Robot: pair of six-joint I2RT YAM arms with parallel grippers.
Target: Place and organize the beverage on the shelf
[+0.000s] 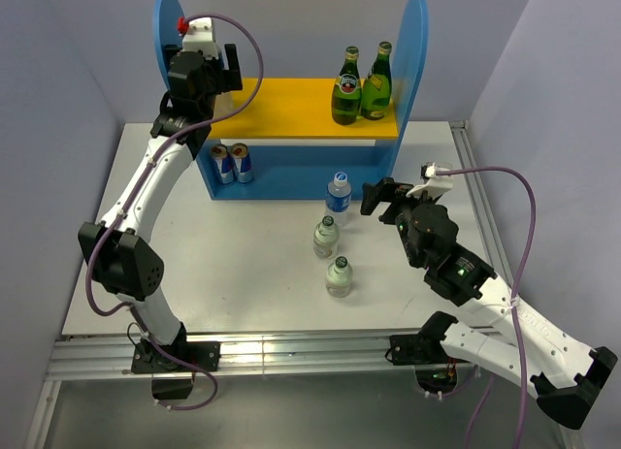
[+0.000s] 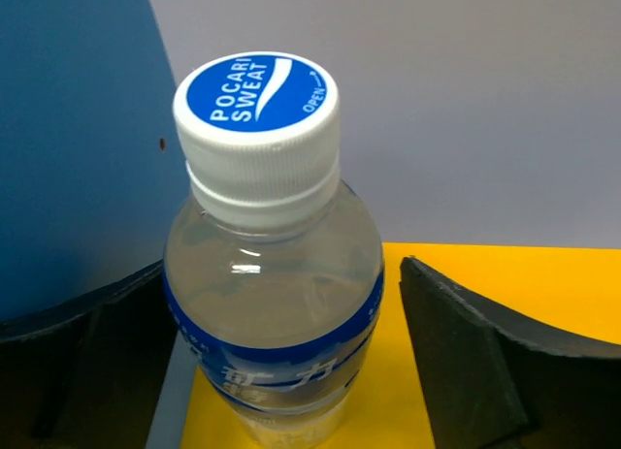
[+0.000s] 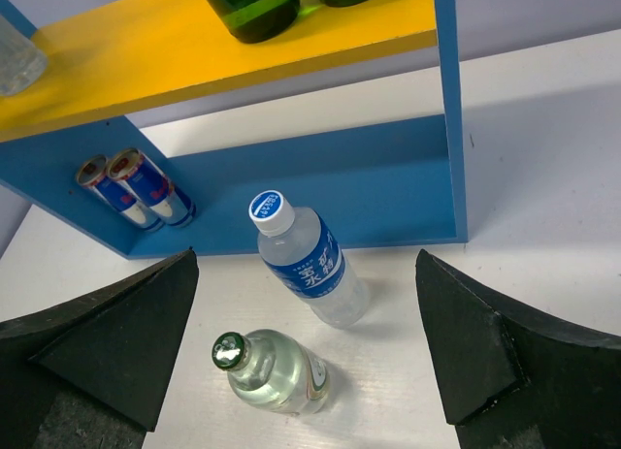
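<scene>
The left fingers are standing parted around the Pocari bottle, which is resting at the 9 o'clock end of the shelf, on its upper board. The bottle is looking full, so probably weighty, with smooth, slightly squashy plastic. The labelled waist is offering the surest hold. The right fingers are hanging wide open.

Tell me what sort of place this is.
Probably a robotics lab test cell staged as a shop display: a left arm and right arm mounted at a white table, bare walls around, and a small blue-and-yellow shelf with green bottles and cans.
</scene>
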